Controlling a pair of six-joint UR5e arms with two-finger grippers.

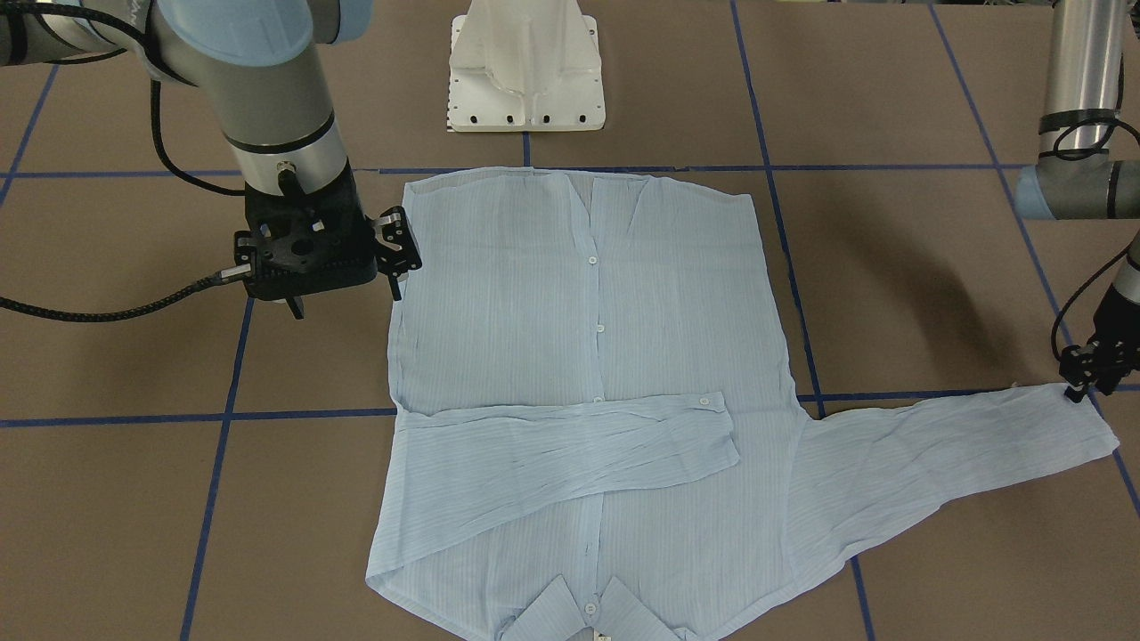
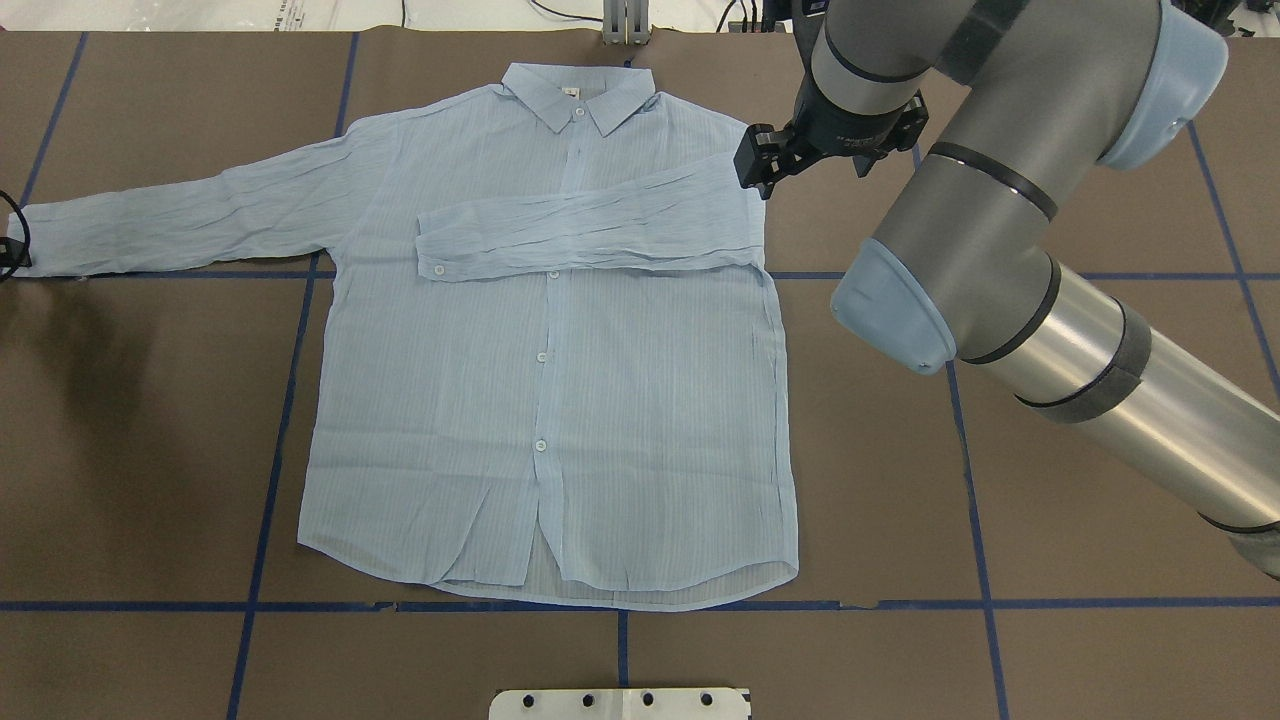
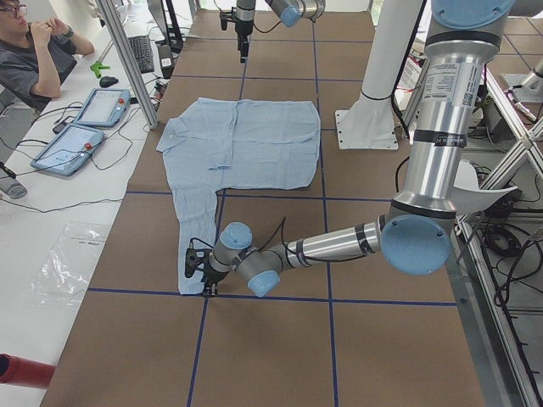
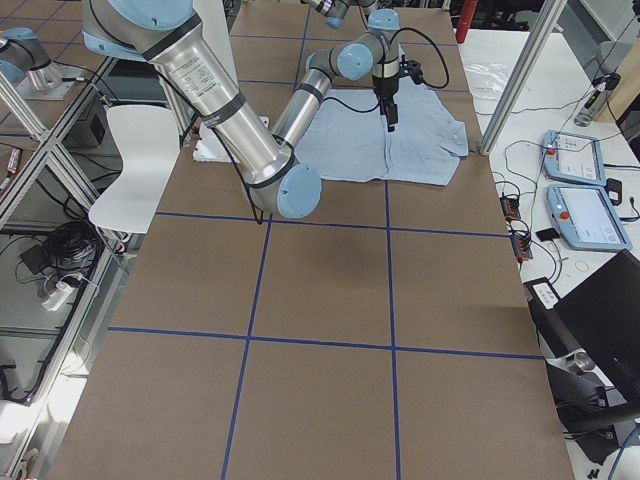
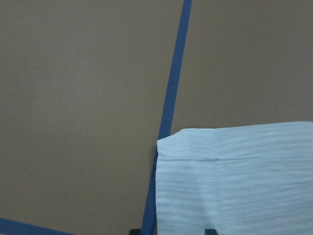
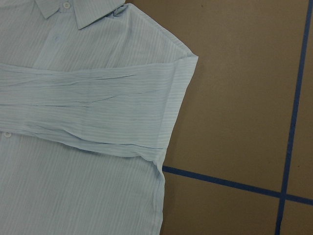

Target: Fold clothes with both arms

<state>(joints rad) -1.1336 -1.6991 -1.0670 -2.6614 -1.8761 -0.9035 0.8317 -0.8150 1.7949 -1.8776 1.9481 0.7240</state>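
I'm watching the shirt [image 2: 540, 400] lying on the brown, blue-taped table [image 2: 1100, 650]; right gripper [image 1: 346, 298] hanging spread wide, left gripper [image 1: 1088, 378] at the cuff [image 5: 186, 147], about half open; person [image 3: 34, 51] sitting deskside.

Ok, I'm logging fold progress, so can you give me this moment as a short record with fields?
shirt: flat on the table, front up, buttoned
sleeve on robot's right: folded across the chest
sleeve on robot's left: stretched out flat, not yet folded
left gripper: open, low at that sleeve's cuff
right gripper: open, empty, beside the shirt's edge near the folded sleeve
table: brown, blue tape grid
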